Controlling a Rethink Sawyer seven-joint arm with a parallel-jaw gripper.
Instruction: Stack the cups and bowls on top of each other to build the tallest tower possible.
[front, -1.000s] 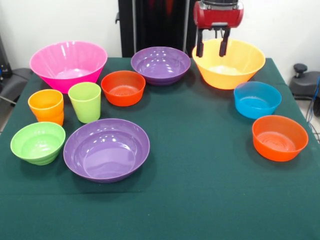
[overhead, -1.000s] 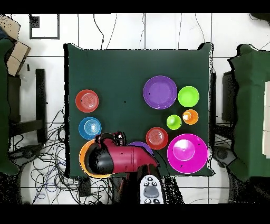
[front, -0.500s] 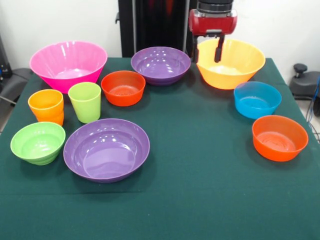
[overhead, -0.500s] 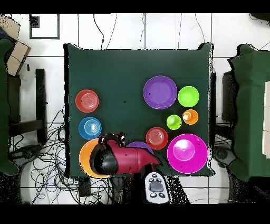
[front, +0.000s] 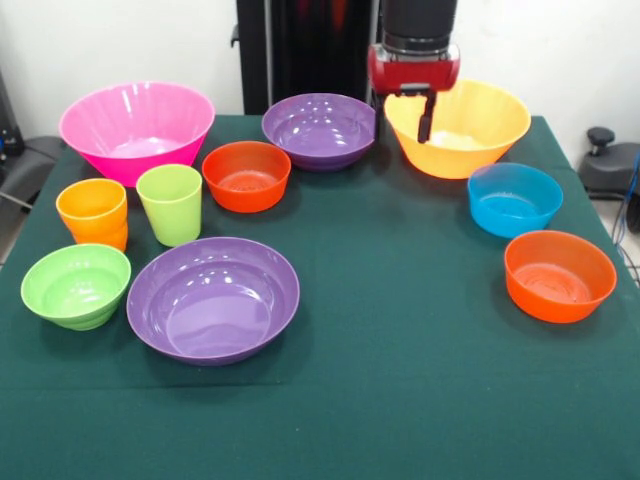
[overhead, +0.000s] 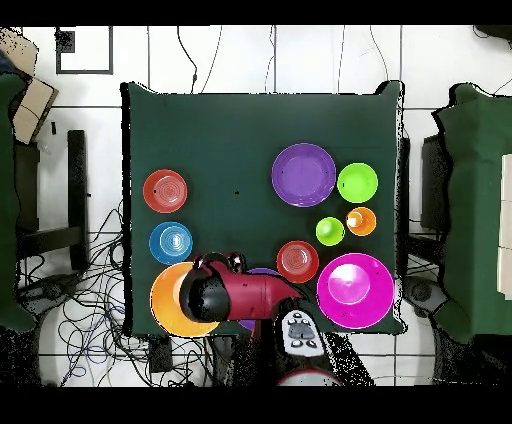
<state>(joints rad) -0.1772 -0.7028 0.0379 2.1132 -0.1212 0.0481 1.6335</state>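
My gripper (front: 404, 115) is open and empty, hanging over the left rim of the large yellow-orange bowl (front: 475, 128), next to the far purple bowl (front: 321, 128). In the overhead view the gripper (overhead: 218, 262) is at the yellow-orange bowl's (overhead: 165, 305) edge. All the bowls and cups stand apart on the cloth, and none are nested. The pink bowl (front: 137, 128), a red-orange bowl (front: 246, 175), the orange cup (front: 92, 213), the lime cup (front: 170, 203), the lime bowl (front: 76, 285) and the near purple bowl (front: 213, 298) are on the left. The blue bowl (front: 514, 198) and the second red-orange bowl (front: 559, 275) are on the right.
The green tablecloth (front: 400, 380) covers the whole table. The robot's black pedestal (front: 300, 50) stands behind the far edge. In the overhead view the arm (overhead: 245, 297) covers most of the far purple bowl. Chairs and cables surround the table.
In the front view the gripper has moved left, from over the middle of the yellow-orange bowl to its left rim. Nothing else has moved.
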